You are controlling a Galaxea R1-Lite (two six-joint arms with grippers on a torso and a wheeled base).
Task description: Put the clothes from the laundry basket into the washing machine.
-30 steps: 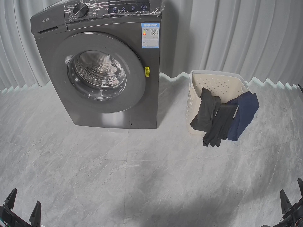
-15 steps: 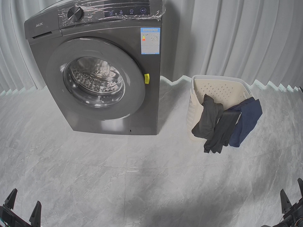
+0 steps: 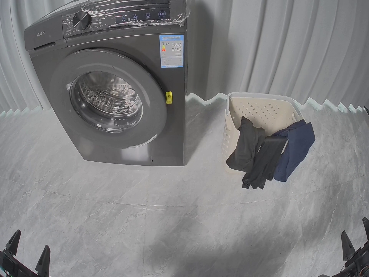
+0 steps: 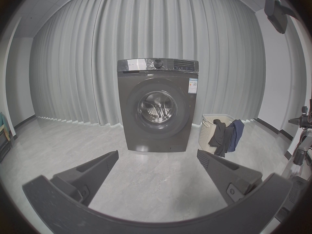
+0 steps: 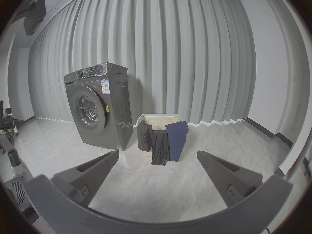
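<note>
Down at the near left, the left gripper (image 3: pixel 30 247) hangs low over the grey tiled floor (image 3: pixel 153 212), jaws wide apart and holding nothing. Across to the washing machine (image 3: pixel 115 93): dark grey, standing against the pale curtain (image 3: pixel 269 39), its round door (image 3: pixel 107 99) slightly ajar, the shiny drum visible through the glass. Clear plastic film (image 3: pixel 123 16) wraps the control panel on top.

Moving right, just beside the machine, there's the cream laundry basket (image 3: pixel 265 110) on the floor. And here are the clothes: three pieces draped over its front rim and hanging down its outer wall. A dark grey garment (image 3: pixel 246 147) on the left, a blackish one (image 3: pixel 265 158) in the middle reaching lowest, a navy one (image 3: pixel 296 147) on the right.

Over at the near right, the right gripper (image 3: pixel 354 229) sits low, well apart from the basket, jaws spread and empty.
</note>
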